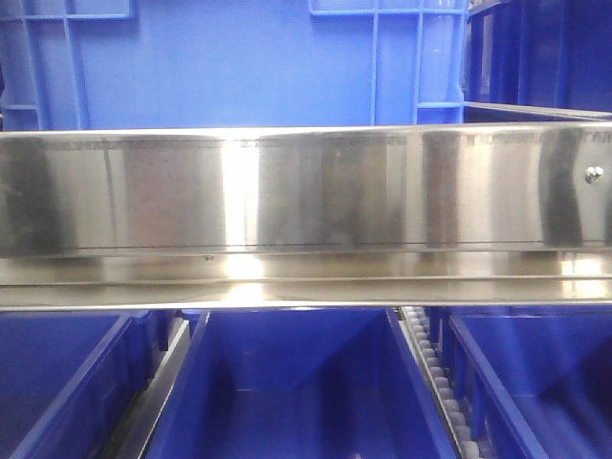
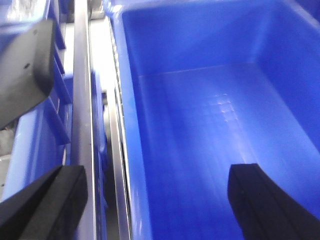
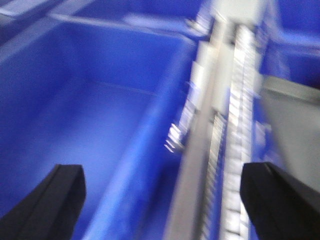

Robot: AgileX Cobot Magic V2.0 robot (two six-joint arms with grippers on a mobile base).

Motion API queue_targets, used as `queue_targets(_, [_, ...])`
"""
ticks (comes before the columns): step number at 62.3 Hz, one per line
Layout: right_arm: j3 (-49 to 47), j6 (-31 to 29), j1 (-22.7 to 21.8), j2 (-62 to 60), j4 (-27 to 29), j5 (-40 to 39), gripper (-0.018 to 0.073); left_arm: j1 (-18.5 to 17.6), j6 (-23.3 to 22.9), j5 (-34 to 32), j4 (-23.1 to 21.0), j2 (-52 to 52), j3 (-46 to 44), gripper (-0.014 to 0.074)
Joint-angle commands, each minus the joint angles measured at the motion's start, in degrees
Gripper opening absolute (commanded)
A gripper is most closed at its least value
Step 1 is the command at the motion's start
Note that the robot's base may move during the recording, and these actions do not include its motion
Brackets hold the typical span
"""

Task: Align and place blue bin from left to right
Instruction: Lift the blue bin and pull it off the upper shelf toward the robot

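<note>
Now | L tool wide apart, empty, astride blue bin L wall | R tool likewise, R wall

A warehouse-like storage rack: rows of blue bins flanked by roller tracks under a steel beam.

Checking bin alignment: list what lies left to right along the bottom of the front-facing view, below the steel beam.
left blue bin → metal divider rail → middle blue bin → roller track → right blue bin
</note>
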Motion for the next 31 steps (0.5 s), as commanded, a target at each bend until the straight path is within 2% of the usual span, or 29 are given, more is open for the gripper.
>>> queue_targets(1, [-7.04, 0.58, 0.18, 5.86, -1.4, 1.97, 0.0506, 0.62, -0.73, 0.38, 0.35, 3.2, -3.64, 0.0473])
queue_targets(13, [-14.86, 2.29, 0.18, 16.32, -0.78, 1.97, 0.0506, 0.76, -0.73, 0.26, 0.49, 9.56, -5.71, 0.0473])
queue_targets(31, [-14.98, 2.82, 0.18, 25.25, 0.72, 1.97, 0.0506, 4.28, -0.73, -0.61, -3.61, 15.51, -5.71, 0.0473])
